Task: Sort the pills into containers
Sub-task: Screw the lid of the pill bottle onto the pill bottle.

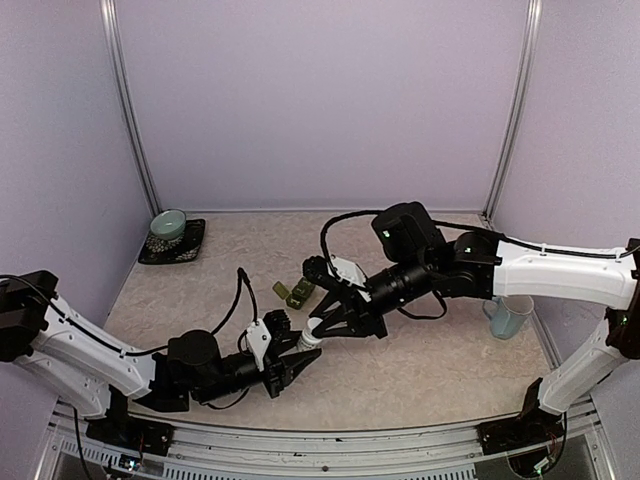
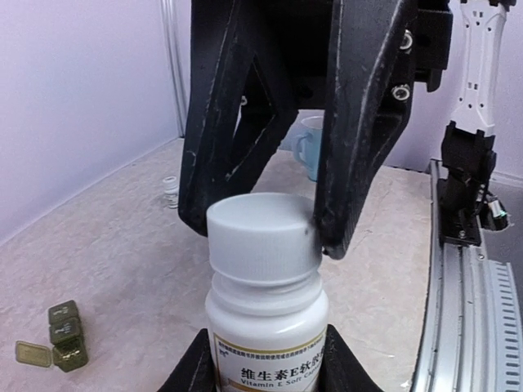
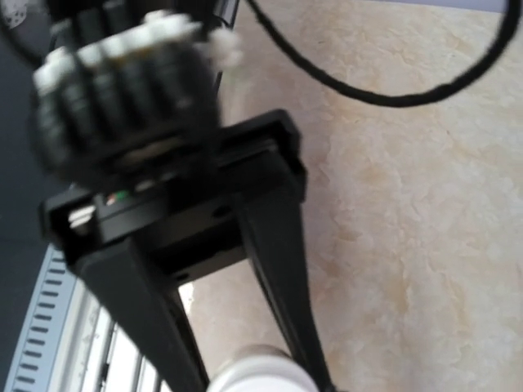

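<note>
1. The dark green strip of three joined square compartments lies flat on the beige speckled bench, near its middle, and nothing touches it.
2. In the left wrist view two of its compartments have their lids down. The end one has a paler lid swung open and lying flat beside it. Its contents are too small to make out.
3. Near the strip, on the side toward the arm bases, a white plastic pill bottle with a yellow-bordered label sits between the two arms.
4. The left jaws pinch the bottle's body at the label, one finger on each side.
5. The right jaws are pressed onto the bottle's white cap, their black fingers flanking it.
6. A pale blue mug stands at the bench's right edge, well apart from the strip.
7. A pale green bowl rests on a dark square tray in the far left corner.
</note>
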